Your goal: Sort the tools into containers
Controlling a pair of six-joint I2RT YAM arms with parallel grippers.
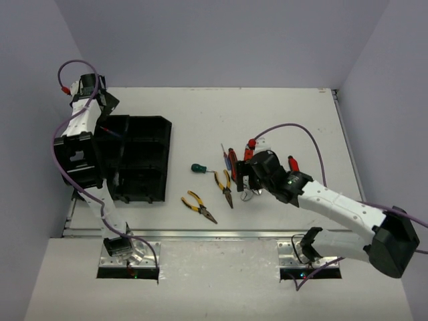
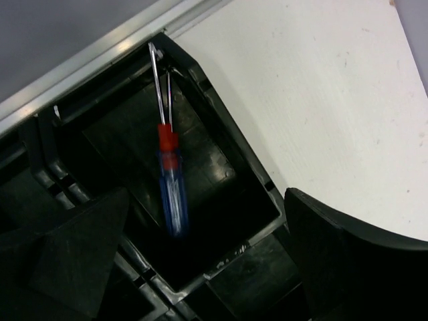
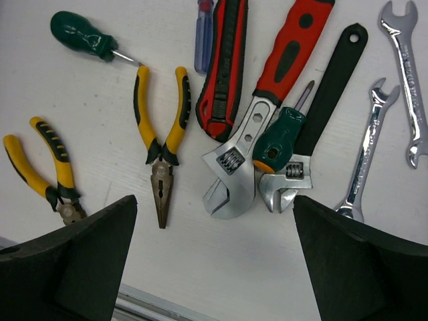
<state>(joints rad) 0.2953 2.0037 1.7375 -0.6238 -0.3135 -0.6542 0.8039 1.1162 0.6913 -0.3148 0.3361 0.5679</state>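
Note:
My left gripper point(image 2: 214, 267) is open above a far corner compartment of the black organizer tray point(image 2: 234, 144). A blue-handled screwdriver point(image 2: 170, 190) with a red collar shows blurred inside that compartment, clear of both fingers. My right gripper point(image 3: 214, 261) is open and empty, hovering over the tool pile. Under it lie a red-handled adjustable wrench point(image 3: 267, 100), a black adjustable wrench point(image 3: 331, 87), a stubby green screwdriver point(image 3: 277, 140), a red-and-black cutter point(image 3: 224, 67), yellow needle-nose pliers point(image 3: 160, 127) and two silver wrenches point(image 3: 368, 154).
A second pair of yellow pliers point(image 3: 47, 170) and a green-handled screwdriver point(image 3: 83, 37) lie left of the pile. In the top view the tray point(image 1: 144, 124) sits at the table's left with the left arm over its far-left corner. The table's metal front edge point(image 3: 154, 304) is close below the right gripper.

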